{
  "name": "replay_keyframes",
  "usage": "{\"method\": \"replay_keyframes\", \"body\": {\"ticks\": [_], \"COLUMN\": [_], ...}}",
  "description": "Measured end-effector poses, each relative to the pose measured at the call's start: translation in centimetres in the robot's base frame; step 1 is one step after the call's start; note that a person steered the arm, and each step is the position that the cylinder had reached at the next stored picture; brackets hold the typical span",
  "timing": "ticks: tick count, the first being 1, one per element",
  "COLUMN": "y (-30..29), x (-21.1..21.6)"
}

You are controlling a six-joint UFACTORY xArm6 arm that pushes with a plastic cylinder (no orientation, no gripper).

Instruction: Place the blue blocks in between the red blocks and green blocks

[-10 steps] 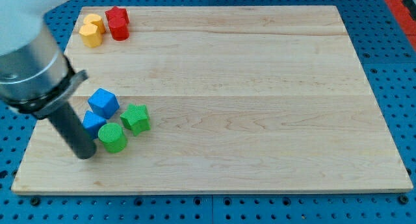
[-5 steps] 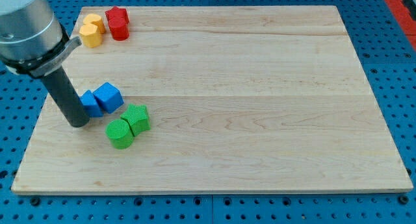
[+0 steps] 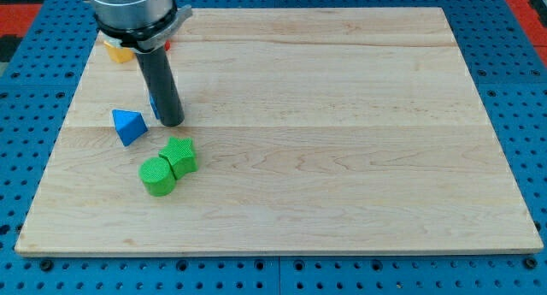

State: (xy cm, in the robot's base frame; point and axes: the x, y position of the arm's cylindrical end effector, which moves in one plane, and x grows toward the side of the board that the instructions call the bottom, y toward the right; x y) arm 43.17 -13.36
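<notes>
My tip (image 3: pixel 172 121) rests on the board at the upper left, above the green blocks. A blue triangular block (image 3: pixel 127 126) lies to the tip's left. A second blue block (image 3: pixel 153 101) shows only as a sliver behind the rod's left side. A green star-shaped block (image 3: pixel 179 155) and a green cylinder (image 3: pixel 156 176) sit touching, just below the tip. The red blocks (image 3: pixel 166 45) near the top left corner are almost wholly hidden by the arm.
A yellow block (image 3: pixel 117 51) peeks out at the top left, under the arm's body (image 3: pixel 132 8). The wooden board (image 3: pixel 342 158) lies on a blue perforated table.
The rod has moved up and to the right, from left of the blue blocks to above the green ones. The blue blocks separated; one now hides behind the rod.
</notes>
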Motion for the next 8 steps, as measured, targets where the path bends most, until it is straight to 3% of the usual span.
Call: {"method": "replay_keyframes", "body": {"ticks": [5, 8], "y": [-7.1, -3.7], "x": [5.8, -0.7]}}
